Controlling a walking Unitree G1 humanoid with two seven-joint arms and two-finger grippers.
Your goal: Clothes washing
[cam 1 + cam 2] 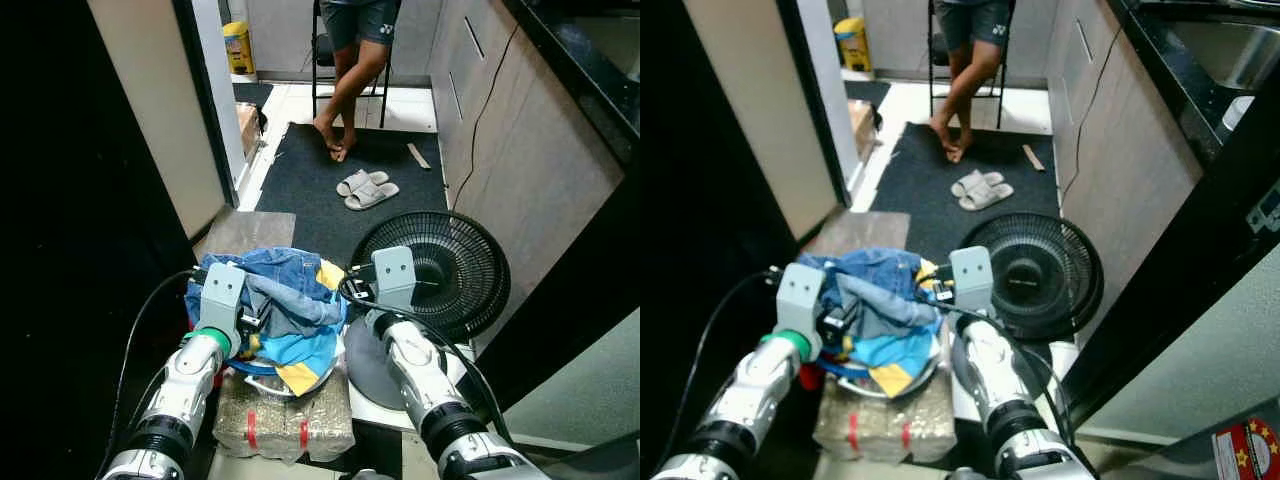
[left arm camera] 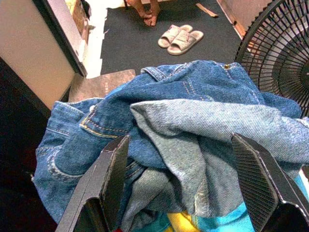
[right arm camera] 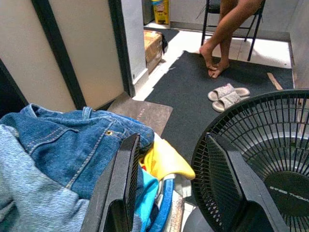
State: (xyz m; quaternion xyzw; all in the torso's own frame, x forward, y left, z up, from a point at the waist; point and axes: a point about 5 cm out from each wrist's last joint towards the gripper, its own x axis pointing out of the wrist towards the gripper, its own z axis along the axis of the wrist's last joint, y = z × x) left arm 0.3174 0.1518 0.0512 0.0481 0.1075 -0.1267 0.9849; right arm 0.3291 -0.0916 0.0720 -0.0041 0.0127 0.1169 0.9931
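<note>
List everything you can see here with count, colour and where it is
Clothes pile: one heap, blue denim with yellow and turquoise, in a basket between the grippers.
Fan: one, black, on the floor right of the pile.
Slippers: two, grey, on the dark mat.
Yellow container: one, far left by the wall.
Person: one, seated, bare feet on the mat.
Left gripper: open, over the denim.
Right gripper: open, between pile and fan.
</note>
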